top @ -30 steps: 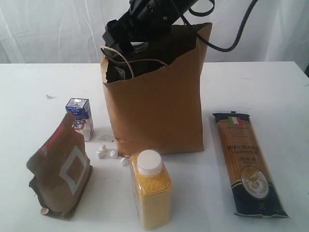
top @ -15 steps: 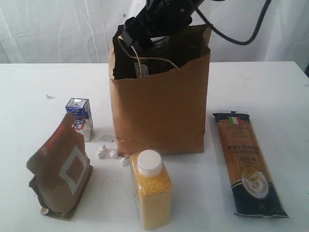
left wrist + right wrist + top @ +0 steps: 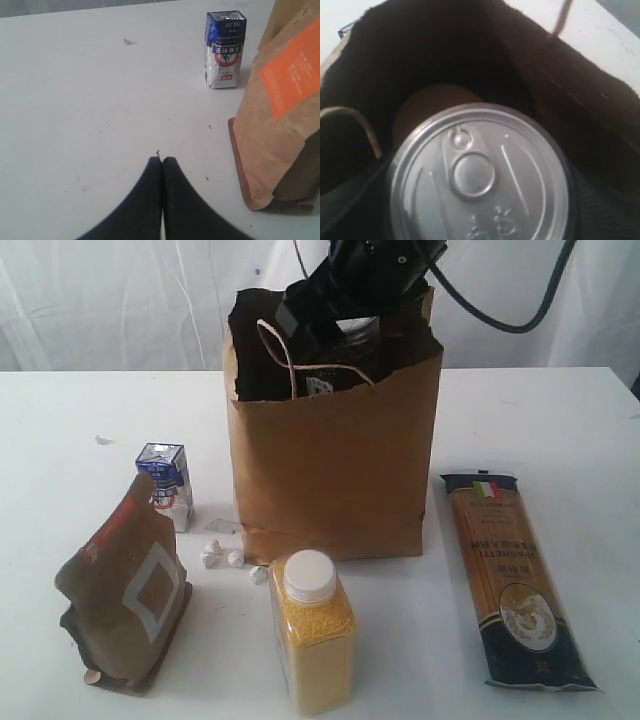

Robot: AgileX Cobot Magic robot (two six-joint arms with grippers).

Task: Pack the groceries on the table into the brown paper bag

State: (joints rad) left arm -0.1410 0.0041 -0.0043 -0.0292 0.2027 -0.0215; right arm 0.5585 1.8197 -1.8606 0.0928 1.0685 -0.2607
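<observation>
Just within creased kraft bag [image 3: 330, 470] — round, silver-topped can [image 3: 480, 175].

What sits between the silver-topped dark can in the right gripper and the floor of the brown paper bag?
A round gold-brown shape, probably a jar lid, lies deeper in the brown paper bag, past the silver-topped dark can. A twisted paper handle droops into the mouth beside the right gripper. Nothing else visible.

1. White curtain [image 3: 100, 300] hung in folds across the background.
2. Several small white lumps [image 3: 235, 558] lay close together, left of centre in the exterior view.
3. A small grey scrap [image 3: 103, 440] lay well apart from them, farther left and back.
</observation>
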